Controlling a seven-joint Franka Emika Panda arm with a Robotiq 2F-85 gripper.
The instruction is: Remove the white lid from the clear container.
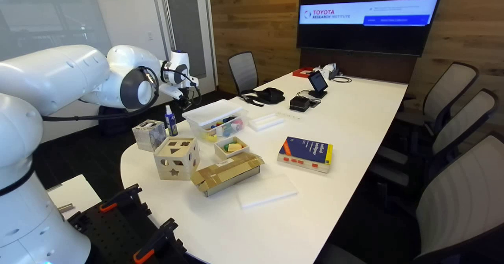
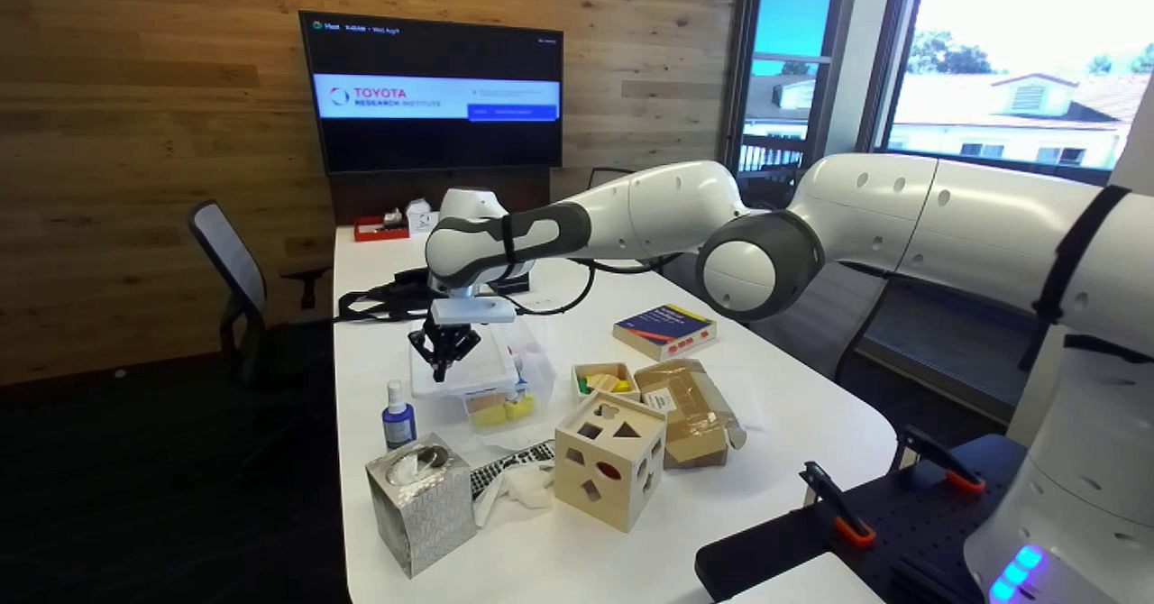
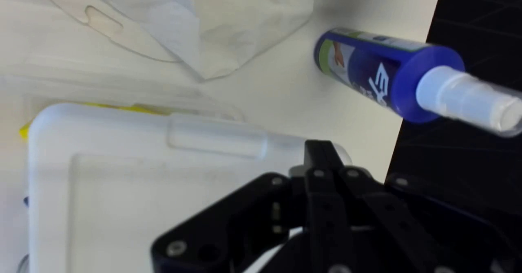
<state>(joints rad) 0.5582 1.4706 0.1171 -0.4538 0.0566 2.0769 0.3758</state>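
Note:
The white lid (image 1: 214, 112) lies across the top of the clear container (image 1: 206, 133), which holds small colourful items. In an exterior view the lid (image 2: 491, 356) sits shifted to one side, and the container's clear wall (image 2: 541, 377) sticks out beyond it. In the wrist view the lid (image 3: 134, 212) fills the lower left, with the container's clear edge (image 3: 102, 86) showing past it. My gripper (image 3: 320, 142) is shut with its fingertips together and nothing visible between them. It is over the lid's corner near the table edge; I cannot tell whether it touches. The gripper also shows in both exterior views (image 1: 185, 105) (image 2: 439, 375).
A blue spray bottle (image 3: 367, 69) stands close to the gripper at the table edge. A tissue box (image 2: 422, 500), a wooden cube (image 2: 609, 460), a small wooden tray (image 1: 220, 153), a cardboard box (image 1: 228, 173) and a book (image 1: 305, 153) stand around the container.

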